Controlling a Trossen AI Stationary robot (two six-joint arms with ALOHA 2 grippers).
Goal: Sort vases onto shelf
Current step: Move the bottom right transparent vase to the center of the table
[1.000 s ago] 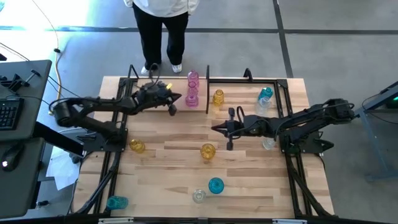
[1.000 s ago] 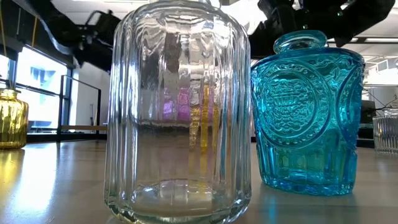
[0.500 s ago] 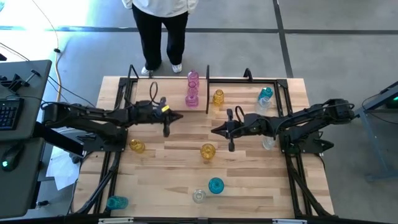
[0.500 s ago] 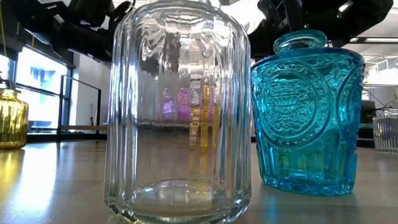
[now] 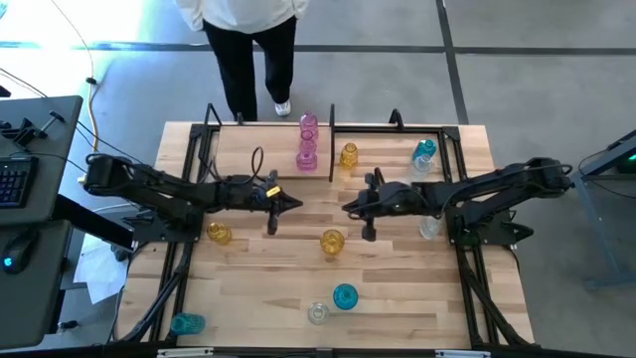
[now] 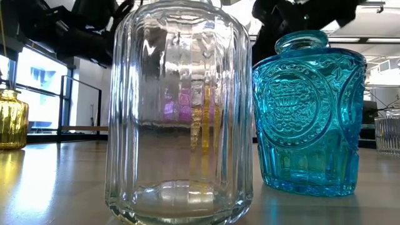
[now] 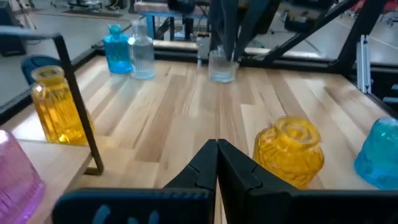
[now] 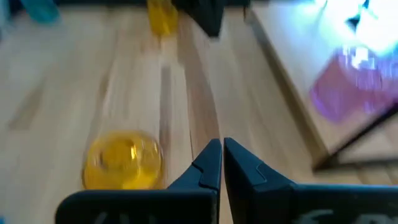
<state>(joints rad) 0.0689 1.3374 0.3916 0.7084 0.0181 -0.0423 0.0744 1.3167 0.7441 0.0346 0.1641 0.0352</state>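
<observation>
We see both arms mid-worktop, left gripper [image 5: 289, 204] and right gripper [image 5: 350, 207] with jaws together, empty, either side of a round amber-yellow glass vase [image 5: 332, 242] just nearer.

The shelf [image 5: 383, 127] stood along the table's [image 5: 397, 298] far edge, bearing two vases [image 5: 307, 142] at its right end, with one vase [image 5: 348, 155] on the table just right of it and a pair [image 5: 423, 157] farther right. On the open table a vase [image 5: 332, 242] sat at centre, between and just nearer than the left gripper [image 5: 289, 203] and right gripper [image 5: 350, 207], which faced each other. Another vase [image 5: 219, 234] lay left of it, two [image 5: 333, 304] stood together near the front edge, and one [image 5: 186, 323] at the front left corner
</observation>
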